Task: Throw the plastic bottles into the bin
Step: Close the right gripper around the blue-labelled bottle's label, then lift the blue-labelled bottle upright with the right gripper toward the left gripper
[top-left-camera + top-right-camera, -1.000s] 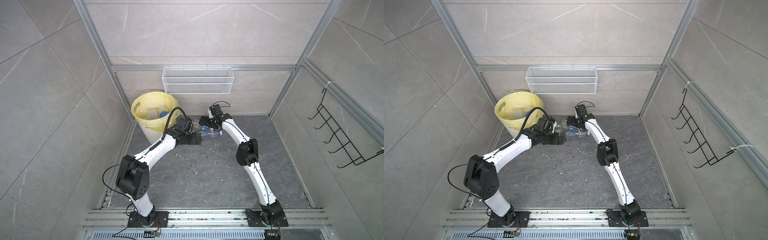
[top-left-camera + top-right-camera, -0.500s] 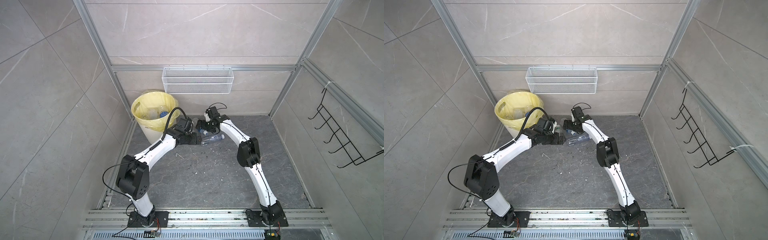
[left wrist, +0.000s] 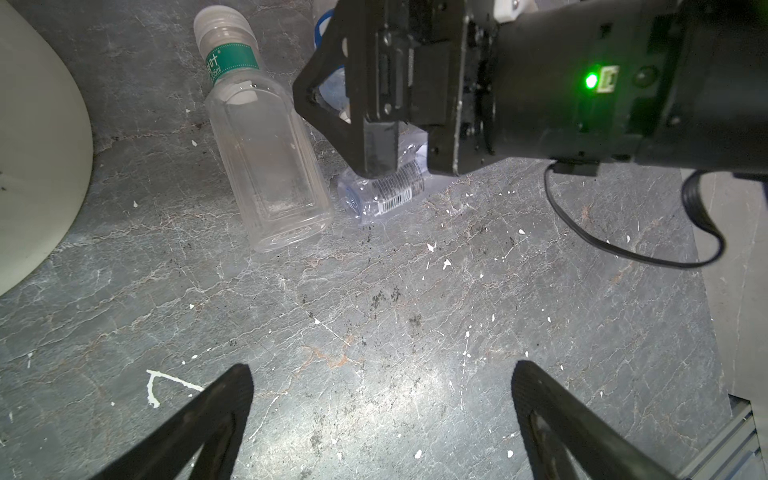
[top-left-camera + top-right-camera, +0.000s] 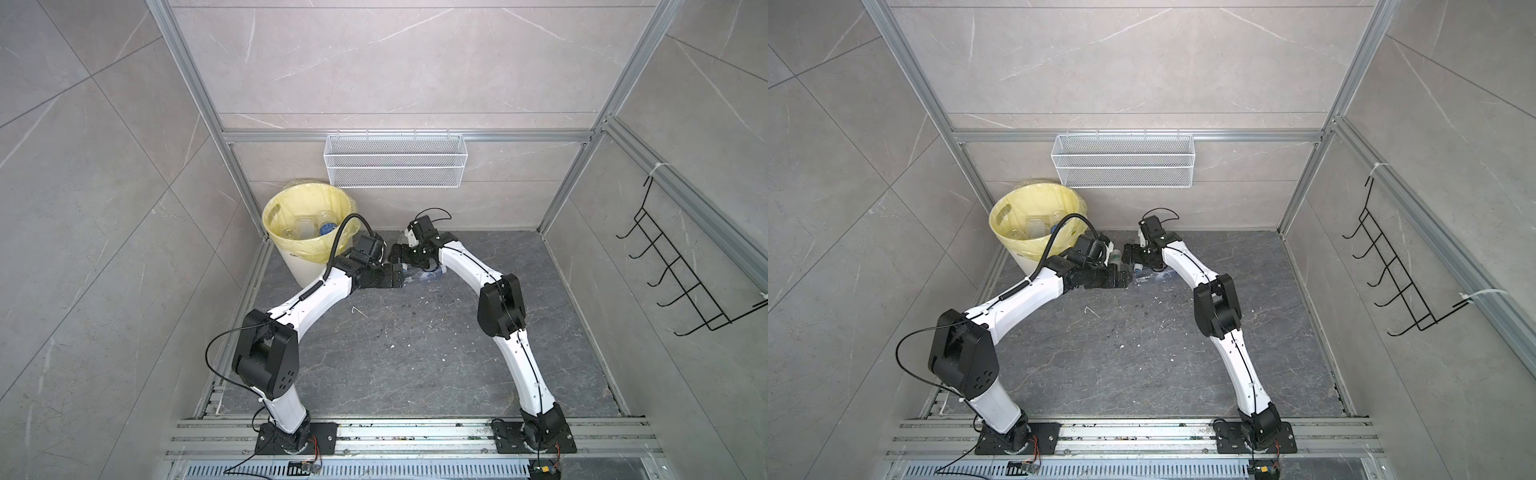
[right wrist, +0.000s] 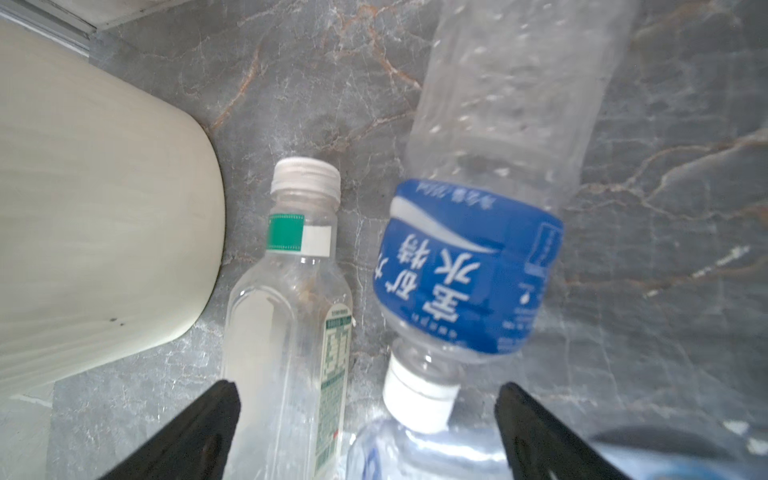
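change: the left arm (image 4: 316, 295) holds the same pose as a second ago, while the right arm (image 4: 465, 266) has swung leftward, toward the bin. Its jaws now hang over the bottle cluster, which looks like lining-up before a pick. Nothing is lifted yet.
bin (image 4: 297, 270): stands in the back left corner of the worktop (image 4: 415, 353). Several clear bottles (image 4: 309, 226) already lie inside its yellow liner.
left jaws: spread wide and empty, low over bare worktop, just short of the cluster.
green-banded bottle (image 3: 266, 166): lies flat on the worktop just beside the bin's foot. Its long axis runs alongside the bin wall, with the white cap at the end farther from both sets of jaws.
blue-labelled bottle (image 5: 469, 266): near the green-banded one and blurred. Its white-capped neck points toward the right jaws, base away. The cap overlaps a third, pale bottle (image 5: 415, 453) whose lie cannot be told.
right jaws: spread wide, holding nothing. Both bottles show between them in the right wrist view, so closing here could catch two at once.
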Robot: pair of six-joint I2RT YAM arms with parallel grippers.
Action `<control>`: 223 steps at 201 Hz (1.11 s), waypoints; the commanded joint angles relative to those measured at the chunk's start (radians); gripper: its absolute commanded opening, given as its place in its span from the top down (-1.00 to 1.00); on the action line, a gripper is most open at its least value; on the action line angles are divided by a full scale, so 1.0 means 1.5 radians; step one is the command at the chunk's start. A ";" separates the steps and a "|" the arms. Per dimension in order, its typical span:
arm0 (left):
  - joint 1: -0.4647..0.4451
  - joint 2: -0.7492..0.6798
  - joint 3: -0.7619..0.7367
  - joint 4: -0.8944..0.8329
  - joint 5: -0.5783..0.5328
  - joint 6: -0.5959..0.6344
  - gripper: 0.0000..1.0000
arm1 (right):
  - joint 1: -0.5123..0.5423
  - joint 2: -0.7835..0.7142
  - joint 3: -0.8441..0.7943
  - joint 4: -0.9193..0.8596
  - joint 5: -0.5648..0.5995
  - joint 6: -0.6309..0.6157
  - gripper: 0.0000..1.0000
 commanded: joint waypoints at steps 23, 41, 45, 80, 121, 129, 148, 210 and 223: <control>0.001 -0.029 0.001 0.009 0.002 -0.010 -1.00 | 0.006 -0.069 -0.079 0.051 -0.011 0.028 -1.00; 0.001 -0.034 -0.003 0.009 -0.009 -0.010 -1.00 | 0.006 -0.076 -0.085 0.048 -0.012 0.037 -1.00; 0.001 -0.035 -0.003 0.009 -0.009 -0.012 -1.00 | 0.006 -0.077 -0.083 0.044 -0.012 0.037 -1.00; 0.002 -0.043 -0.008 0.021 0.000 -0.028 -1.00 | 0.006 -0.088 -0.092 0.031 -0.004 0.034 -1.00; 0.003 -0.059 -0.016 0.027 -0.007 -0.031 -1.00 | 0.003 -0.100 -0.089 0.018 0.017 0.005 -1.00; 0.004 -0.063 -0.018 0.028 -0.008 -0.034 -1.00 | 0.003 -0.102 -0.087 0.013 0.024 0.000 -1.00; 0.004 -0.068 -0.021 0.030 -0.008 -0.037 -1.00 | 0.002 -0.099 -0.082 0.012 0.036 -0.011 -1.00; 0.007 -0.066 -0.021 0.030 -0.007 -0.041 -1.00 | 0.000 -0.029 0.034 -0.055 0.105 -0.026 -1.00; 0.007 -0.066 -0.021 0.031 -0.009 -0.039 -1.00 | 0.000 -0.024 0.043 -0.062 0.128 -0.018 -1.00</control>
